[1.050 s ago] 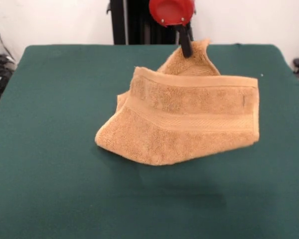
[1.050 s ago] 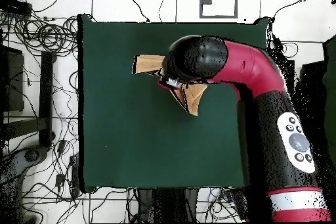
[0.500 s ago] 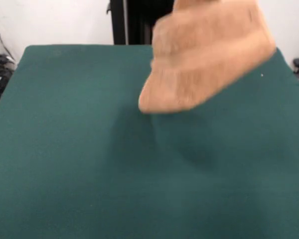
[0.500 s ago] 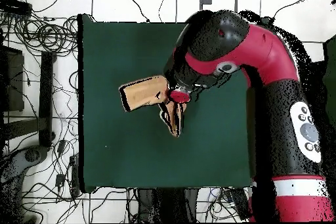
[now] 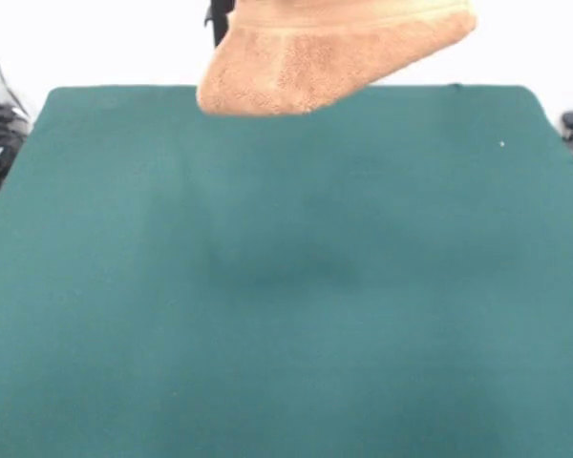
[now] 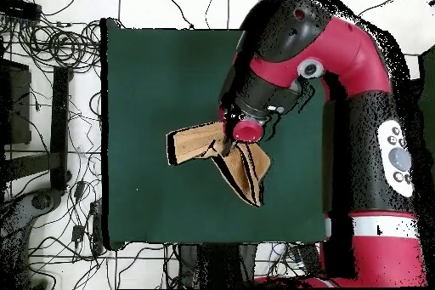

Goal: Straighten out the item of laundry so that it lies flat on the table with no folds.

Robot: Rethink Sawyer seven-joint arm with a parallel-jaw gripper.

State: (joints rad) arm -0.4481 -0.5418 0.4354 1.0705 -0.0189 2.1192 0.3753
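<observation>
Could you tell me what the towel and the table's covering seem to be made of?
The towel looks like tan-orange terry cloth: fluffy looped pile, with a flatter woven band near its top edge. The table seems covered in plain dark green fabric, matte and smooth, possibly felt-like.

The red and black arm [image 6: 340,57] arches over and bends back down. Its gripper [image 6: 229,144] points more sideways than down under the red wrist cap, fingers hidden.

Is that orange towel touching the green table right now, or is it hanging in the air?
Apart. The front view shows the towel hanging above the table, its lowest edge clear of the cloth, with a faint shadow below.
</observation>
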